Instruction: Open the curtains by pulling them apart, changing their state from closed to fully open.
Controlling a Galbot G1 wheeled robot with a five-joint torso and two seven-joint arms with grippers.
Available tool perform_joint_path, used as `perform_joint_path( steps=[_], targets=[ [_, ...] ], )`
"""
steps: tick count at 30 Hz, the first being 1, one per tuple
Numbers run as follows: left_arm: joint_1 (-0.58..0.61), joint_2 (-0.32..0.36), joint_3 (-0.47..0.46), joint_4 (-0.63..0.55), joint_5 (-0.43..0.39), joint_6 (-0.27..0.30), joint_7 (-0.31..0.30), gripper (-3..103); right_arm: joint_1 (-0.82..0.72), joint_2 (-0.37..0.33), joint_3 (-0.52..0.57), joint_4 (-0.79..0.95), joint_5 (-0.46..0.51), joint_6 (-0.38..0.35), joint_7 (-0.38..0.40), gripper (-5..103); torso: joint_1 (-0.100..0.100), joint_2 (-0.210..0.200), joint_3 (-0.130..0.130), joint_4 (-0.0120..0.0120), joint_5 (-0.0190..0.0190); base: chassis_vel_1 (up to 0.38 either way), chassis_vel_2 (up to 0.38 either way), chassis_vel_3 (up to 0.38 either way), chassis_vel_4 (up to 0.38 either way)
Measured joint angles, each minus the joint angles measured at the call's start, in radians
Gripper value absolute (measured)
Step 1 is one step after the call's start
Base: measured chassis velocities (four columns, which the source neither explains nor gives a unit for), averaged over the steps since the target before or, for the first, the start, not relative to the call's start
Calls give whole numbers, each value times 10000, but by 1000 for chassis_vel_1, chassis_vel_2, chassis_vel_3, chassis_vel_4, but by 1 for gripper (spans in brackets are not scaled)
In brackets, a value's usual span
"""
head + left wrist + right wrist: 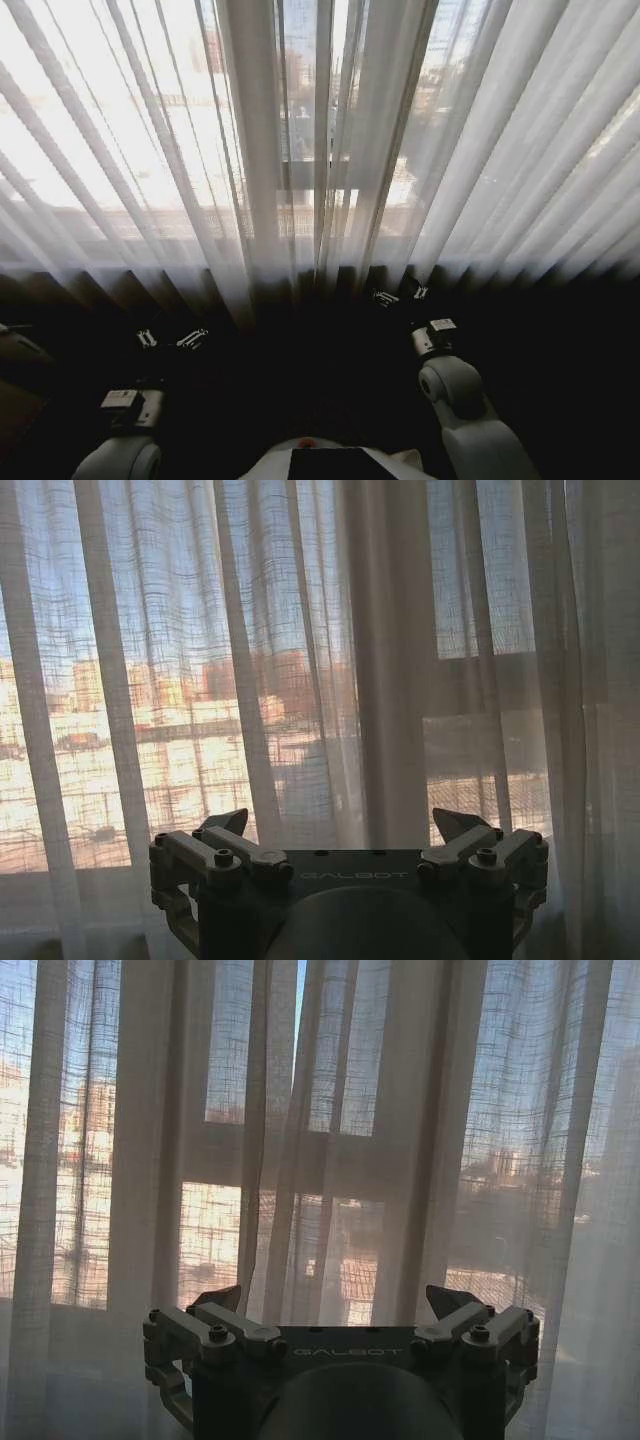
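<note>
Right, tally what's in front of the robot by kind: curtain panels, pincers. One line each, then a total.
Curtain panels: 2, left panel and right panel, meeting near the middle, still closed.
Pincers: 2, left pincer and right pincer, both open, held low in front of the fabric, gripping nothing.
Total: 4

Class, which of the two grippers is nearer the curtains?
The right gripper: it reaches the curtains' lower folds near the middle; the left gripper sits farther back.
</note>
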Motion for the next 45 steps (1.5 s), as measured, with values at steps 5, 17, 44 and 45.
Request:
perform_joint_path(
  steps=[5,17,44,45],
  targets=[
    [-53,-164,62,-75,132,40,18,100,141,-42,14,-110,0,-81,-7,100,-35,13,-11,-6,10,-33,-29,15,51],
    [27,-293,29,-75,144,31,20,100,452,-53,-240,-313,4,-83,-23,100,-15,4,-3,-1,5,-62,-89,52,103],
    [-21,-302,104,-84,215,22,40,100,450,-42,-361,-477,-69,208,-55,100,-15,4,-5,-3,2,-128,133,126,-134],
    [-21,-302,100,-84,215,22,40,100,451,-38,-363,-482,-70,210,-54,100,-15,5,-5,-2,2,-125,210,117,-202]
  ],
)
